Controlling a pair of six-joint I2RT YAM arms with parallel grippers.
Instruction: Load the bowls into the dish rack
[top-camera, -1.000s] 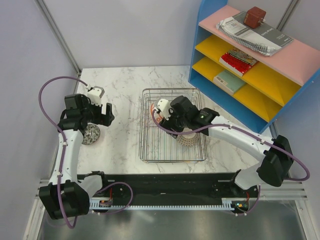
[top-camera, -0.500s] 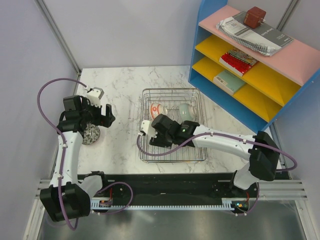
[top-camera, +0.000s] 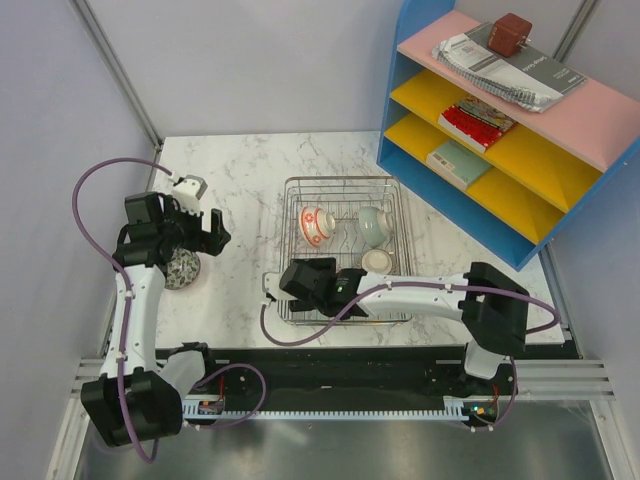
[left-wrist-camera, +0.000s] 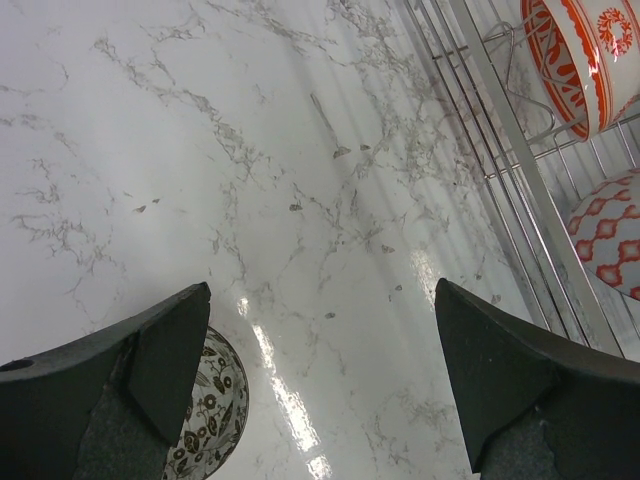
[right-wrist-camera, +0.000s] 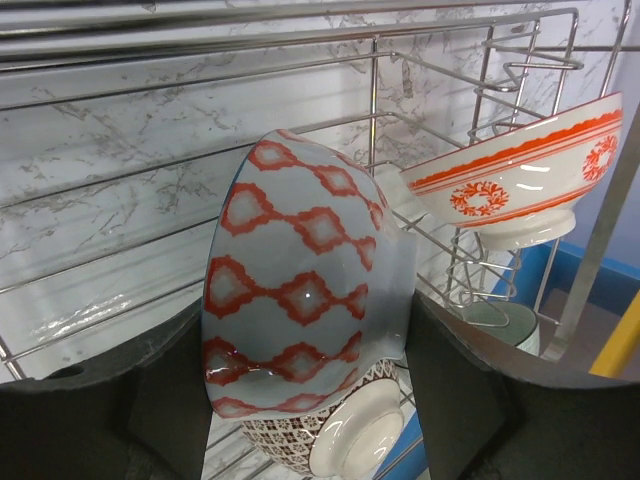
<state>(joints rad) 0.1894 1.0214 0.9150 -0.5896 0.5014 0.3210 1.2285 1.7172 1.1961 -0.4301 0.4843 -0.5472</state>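
The silver wire dish rack (top-camera: 288, 215) stands mid-table. A red-orange and white bowl (top-camera: 314, 225) and a pale teal bowl (top-camera: 373, 222) stand on edge in its far half. A brown-patterned bowl (top-camera: 377, 262) lies nearer. My right gripper (top-camera: 325, 283) holds a bowl at the rack's near left. In the right wrist view a grey bowl with red diamonds (right-wrist-camera: 300, 290) stands on edge between its fingers, over the brown-patterned bowl (right-wrist-camera: 340, 440). My left gripper (top-camera: 208, 232) is open above the table. A black-and-white floral bowl (top-camera: 183, 268) sits on the table beside it, and shows by the left finger (left-wrist-camera: 205, 420).
A blue shelf unit (top-camera: 500, 150) with books stands at the far right, close to the rack's right side. Bare marble (left-wrist-camera: 300, 150) lies between the floral bowl and the rack wires (left-wrist-camera: 500, 110). A purple cable loops off the left arm.
My right gripper has carried the grey bowl down toward the rack's near left. My left arm has barely moved.
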